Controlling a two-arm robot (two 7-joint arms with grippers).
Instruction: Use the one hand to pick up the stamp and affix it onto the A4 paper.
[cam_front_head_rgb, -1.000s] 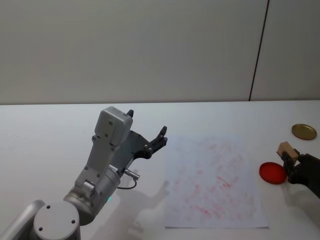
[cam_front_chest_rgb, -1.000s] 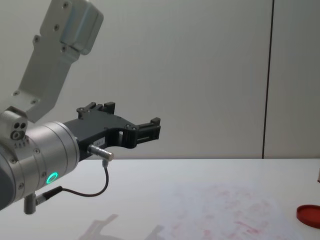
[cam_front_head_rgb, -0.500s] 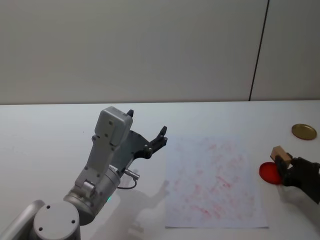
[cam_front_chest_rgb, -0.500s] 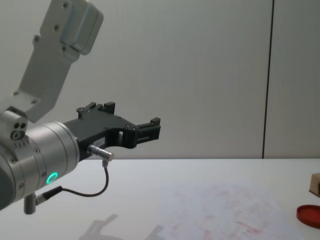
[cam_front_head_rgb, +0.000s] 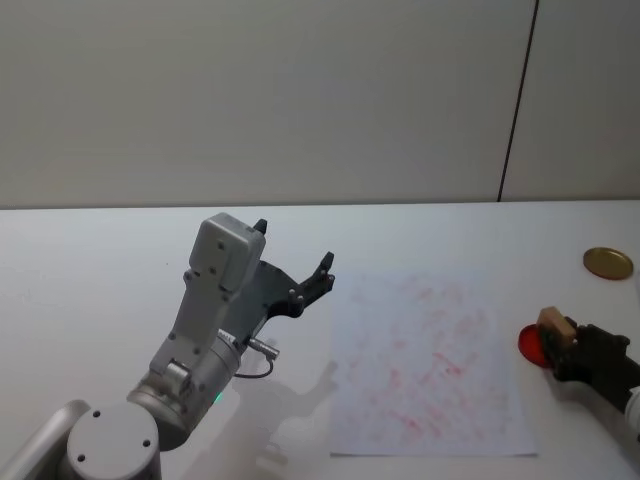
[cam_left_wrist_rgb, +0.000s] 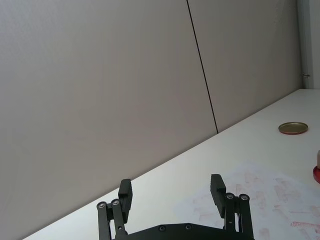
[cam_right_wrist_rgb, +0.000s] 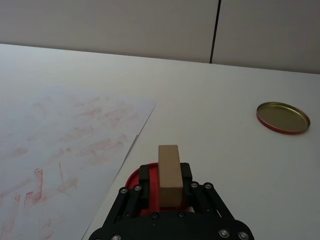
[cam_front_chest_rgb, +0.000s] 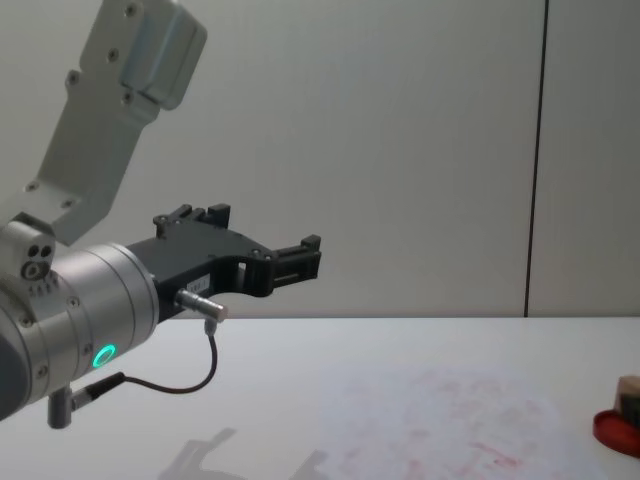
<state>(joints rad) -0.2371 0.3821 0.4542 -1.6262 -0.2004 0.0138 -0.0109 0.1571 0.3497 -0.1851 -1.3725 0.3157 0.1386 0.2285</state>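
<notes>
Where the right gripper (cam_front_head_rgb: 568, 345) reached in from the right edge of the head view, its black jaws were opening around the stamp (cam_front_head_rgb: 554, 327), which stood over the right part of the red ink pad (cam_front_head_rgb: 534, 345). Stamp: small rectangular block of light tan wood, plain faces, standing on end between the jaws; in the right wrist view (cam_right_wrist_rgb: 169, 172) it rose clear above the fingers (cam_right_wrist_rgb: 144, 180), narrower than the gap around it. Whether its lower face touched the pad could not be told. In the chest view the block (cam_front_chest_rgb: 628, 388) showed at the right edge just above the pad (cam_front_chest_rgb: 612, 428).

A4 paper (cam_front_head_rgb: 430, 362): white sheet lying flat on the white table (cam_front_head_rgb: 100, 270), covered in faint red and pink smudges, its right edge just beside the ink pad. The stamp was off the sheet, to its right.

Containers: the ink pad was a shallow round red disc, partly hidden by the gripper. A round gold lid (cam_front_head_rgb: 608, 263) lay apart, farther back on the table; in the right wrist view (cam_right_wrist_rgb: 283, 117) its inside looked bare, with a thin red rim.

Left gripper (cam_front_head_rgb: 305, 283): held above the table left of the paper, jaws spread, nothing between them (cam_left_wrist_rgb: 171, 196).
</notes>
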